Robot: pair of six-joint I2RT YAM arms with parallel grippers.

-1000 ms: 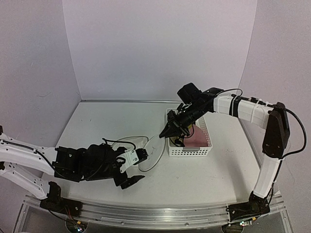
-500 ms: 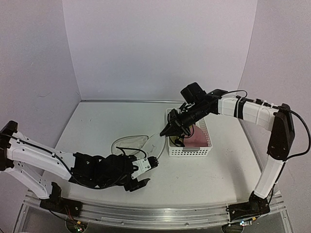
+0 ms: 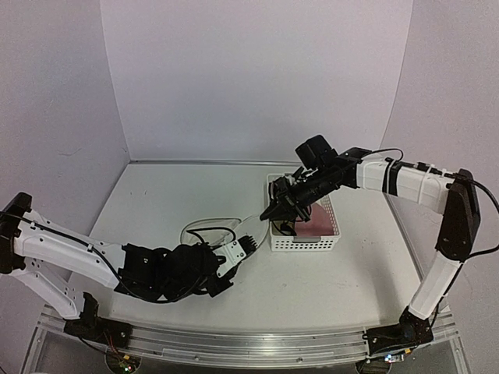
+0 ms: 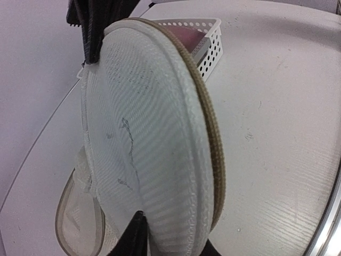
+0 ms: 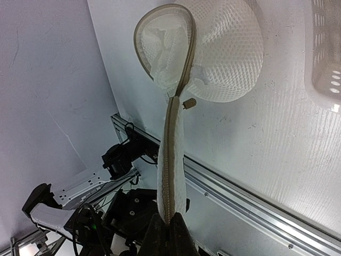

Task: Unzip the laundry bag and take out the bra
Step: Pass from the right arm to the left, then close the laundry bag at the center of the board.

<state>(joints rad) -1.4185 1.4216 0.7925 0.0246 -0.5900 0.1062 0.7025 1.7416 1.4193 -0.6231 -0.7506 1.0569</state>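
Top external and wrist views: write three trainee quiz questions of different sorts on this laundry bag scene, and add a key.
1. Short answer: where does the pinkish item lie?
2. Multiple choice: the right gripper pinches A) the pinkish item, B) the tan zipper edge of the round white mesh laundry bag, C) nothing.
3. True or false: the laundry bag is zipped fully shut.
Key: 1 inside the white perforated plastic basket; 2 B; 3 false, its mouth gapes in the right wrist view.
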